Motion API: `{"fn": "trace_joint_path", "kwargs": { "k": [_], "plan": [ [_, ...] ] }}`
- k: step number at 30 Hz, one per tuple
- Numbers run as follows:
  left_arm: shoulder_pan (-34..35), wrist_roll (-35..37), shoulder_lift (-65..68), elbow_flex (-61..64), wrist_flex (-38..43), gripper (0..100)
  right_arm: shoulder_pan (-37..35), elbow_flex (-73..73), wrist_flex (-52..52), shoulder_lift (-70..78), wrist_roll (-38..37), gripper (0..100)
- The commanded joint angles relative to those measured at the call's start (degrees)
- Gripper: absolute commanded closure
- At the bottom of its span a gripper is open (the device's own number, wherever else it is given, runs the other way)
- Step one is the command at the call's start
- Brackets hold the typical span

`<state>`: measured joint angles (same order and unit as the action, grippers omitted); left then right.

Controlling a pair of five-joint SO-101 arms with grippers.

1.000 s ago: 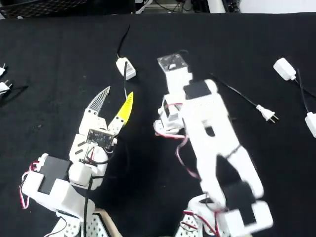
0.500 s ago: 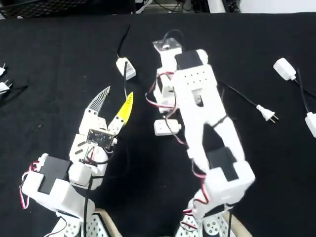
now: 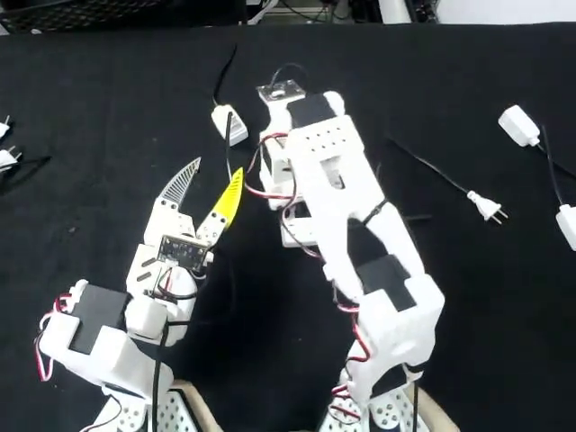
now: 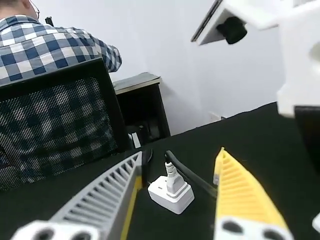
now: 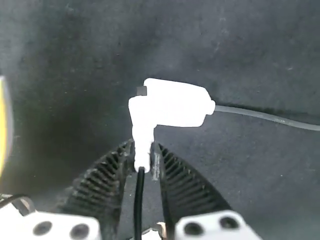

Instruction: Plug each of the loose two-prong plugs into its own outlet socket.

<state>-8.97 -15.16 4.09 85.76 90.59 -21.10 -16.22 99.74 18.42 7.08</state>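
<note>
Plug [image 5: 142,136] pinched in right tool [image 5: 143,154], at white socket [image 5: 172,105], left tool [image 3: 217,167] spread, black table [image 3: 90,90], mesh chair [image 4: 55,115] behind

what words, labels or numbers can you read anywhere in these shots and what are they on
None: no word, number or sign can be read in any view.
The white outlet socket and the plug in the right claw: plain, no legible marking.
The circuit board behind the left claw: any print is too small to read.
</note>
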Motion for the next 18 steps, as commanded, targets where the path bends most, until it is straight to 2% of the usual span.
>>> {"fn": "trace_joint_path", "kwargs": {
  "k": [1, 8, 18],
  "plan": [
    [0.0, 0.2, -0.5, -1.3, -1.1, 76, 0.2, 0.1, 1.5, -0.9, 0.5, 98.6],
    [0.0, 0.2, 3.3, -4.7, -2.7, 76, 1.2, 3.1, 1.5, -1.5, 0.4, 98.6],
    [-0.1, 0.2, 3.6, -5.0, -2.7, 76, 1.2, 8.7, 1.1, -9.5, -0.8, 98.6]
  ]
}}
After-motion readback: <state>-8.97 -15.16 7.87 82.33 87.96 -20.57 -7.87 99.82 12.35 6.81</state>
